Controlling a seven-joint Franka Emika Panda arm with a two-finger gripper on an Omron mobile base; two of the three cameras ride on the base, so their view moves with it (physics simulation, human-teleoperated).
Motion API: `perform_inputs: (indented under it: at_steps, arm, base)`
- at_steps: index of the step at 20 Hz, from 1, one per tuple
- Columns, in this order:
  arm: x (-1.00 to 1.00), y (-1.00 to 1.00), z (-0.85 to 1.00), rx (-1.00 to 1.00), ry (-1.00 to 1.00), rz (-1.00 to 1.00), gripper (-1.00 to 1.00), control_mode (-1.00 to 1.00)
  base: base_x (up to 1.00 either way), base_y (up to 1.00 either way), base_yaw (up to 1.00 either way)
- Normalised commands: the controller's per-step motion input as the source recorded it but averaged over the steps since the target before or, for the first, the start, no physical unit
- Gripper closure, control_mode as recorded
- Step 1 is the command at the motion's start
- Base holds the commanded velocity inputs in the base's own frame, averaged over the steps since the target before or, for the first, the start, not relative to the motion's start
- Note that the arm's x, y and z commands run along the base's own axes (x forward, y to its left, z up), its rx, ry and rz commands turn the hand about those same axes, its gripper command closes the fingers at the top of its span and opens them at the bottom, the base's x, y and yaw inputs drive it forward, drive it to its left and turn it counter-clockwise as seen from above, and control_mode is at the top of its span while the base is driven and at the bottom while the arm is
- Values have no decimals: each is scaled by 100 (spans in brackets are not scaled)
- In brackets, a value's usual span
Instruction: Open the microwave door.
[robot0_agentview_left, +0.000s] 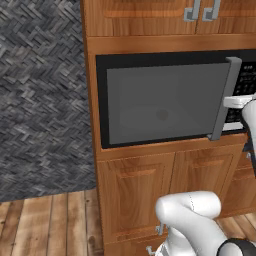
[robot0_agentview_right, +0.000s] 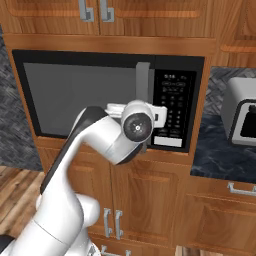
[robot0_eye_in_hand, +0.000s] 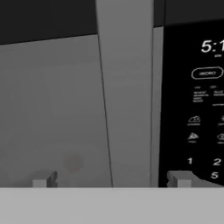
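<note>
Left base view: black-framed microwave door with wide grey window (robot0_agentview_left: 165, 102) shut, set in brown wooden cabinet (robot0_agentview_left: 150, 190); long grey vertical bar handle (robot0_agentview_left: 226, 97) at right edge, white gripper (robot0_agentview_left: 239, 102) reaching it, cut off by frame.

Right base view: arm hides gripper; black button keypad panel (robot0_agentview_right: 177, 107) right of handle (robot0_agentview_right: 143, 80); toaster (robot0_agentview_right: 242, 116) on dark surface, partly cut.

Hand view: fingers (robot0_eye_in_hand: 43, 179) spread open, handle (robot0_eye_in_hand: 127, 94) between them, contact unclear.
</note>
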Motion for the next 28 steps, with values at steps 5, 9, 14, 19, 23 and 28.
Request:
perform_inputs:
  at_steps: [5, 9, 14, 19, 23, 28]
  arm:
    - [66, -5, -9, 1, 0, 0, -100, -100]
    - [59, -19, -6, 2, 0, 0, -100, -100]
    - [59, -22, -8, 2, 0, 0, -100, -100]
    - [68, -20, -16, 2, 0, 3, -100, -100]
    - [38, -1, -1, 0, 0, 3, 100, -100]
    - [-77, -30, 0, 0, 0, 10, 100, -100]
  base:
    - [0, 0, 0]
    - [0, 0, 0]
    - [0, 0, 0]
    - [0, 0, 0]
    - [0, 0, 0]
    - [0, 0, 0]
